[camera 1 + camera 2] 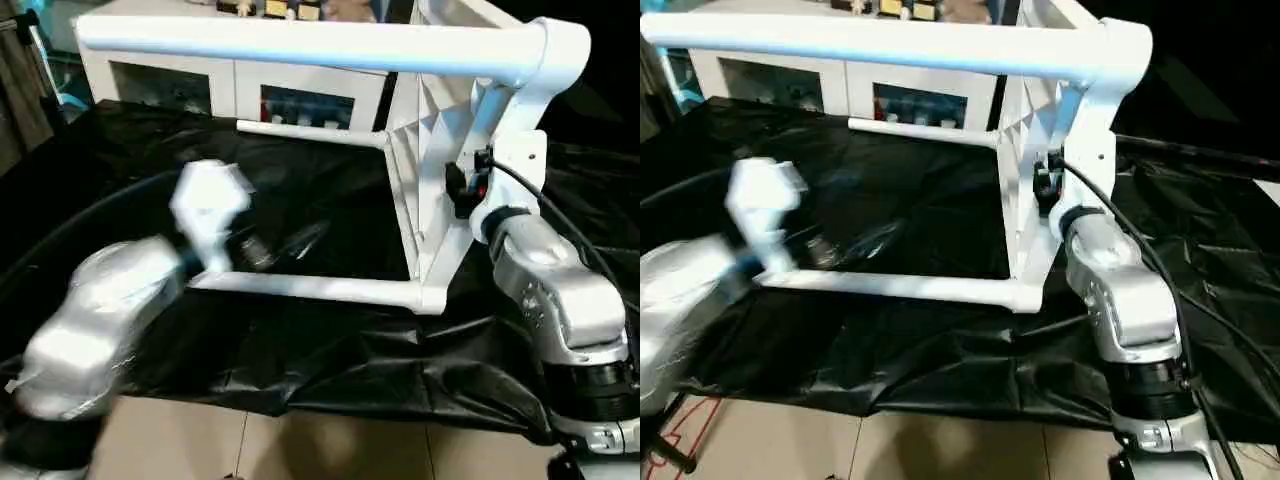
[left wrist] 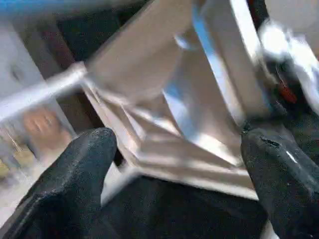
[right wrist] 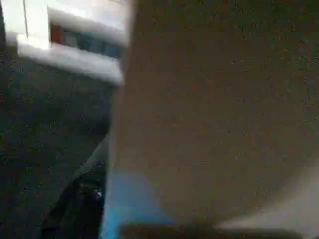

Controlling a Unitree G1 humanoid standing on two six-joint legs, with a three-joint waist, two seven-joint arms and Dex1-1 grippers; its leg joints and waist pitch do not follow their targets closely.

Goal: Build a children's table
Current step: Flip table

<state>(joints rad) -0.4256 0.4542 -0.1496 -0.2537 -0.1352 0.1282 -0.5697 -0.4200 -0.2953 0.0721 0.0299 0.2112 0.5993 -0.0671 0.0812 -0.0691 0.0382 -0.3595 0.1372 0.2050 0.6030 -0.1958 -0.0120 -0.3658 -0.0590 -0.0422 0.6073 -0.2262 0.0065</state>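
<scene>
Held well above the lowest leg (image 1: 300, 289), the left hand (image 2: 174, 164) has its two black fingers (image 2: 75, 184) spread wide with nothing between them; its wrist view looks past them at the ribbed underside of the tabletop. The right hand (image 1: 462, 188) presses against the near edge of that top near a corner; whether it is clamped or merely bracing I cannot tell, since the panel hides the fingers. The children's table (image 1: 440, 180) lies tipped on its side on the black sheet (image 1: 330, 350), its top standing on edge and the legs pointing out to the robot's left: one high leg (image 1: 300, 45) across the view, a thinner one (image 1: 310, 133) behind, and the lowest resting on the sheet. A white cabinet (image 1: 240, 85) with glass doors stands beyond. All visible legs seem seated, so the step looks like checking or righting. Next the left hand likely needs a firm grasp on a leg while the right steadies the top.
</scene>
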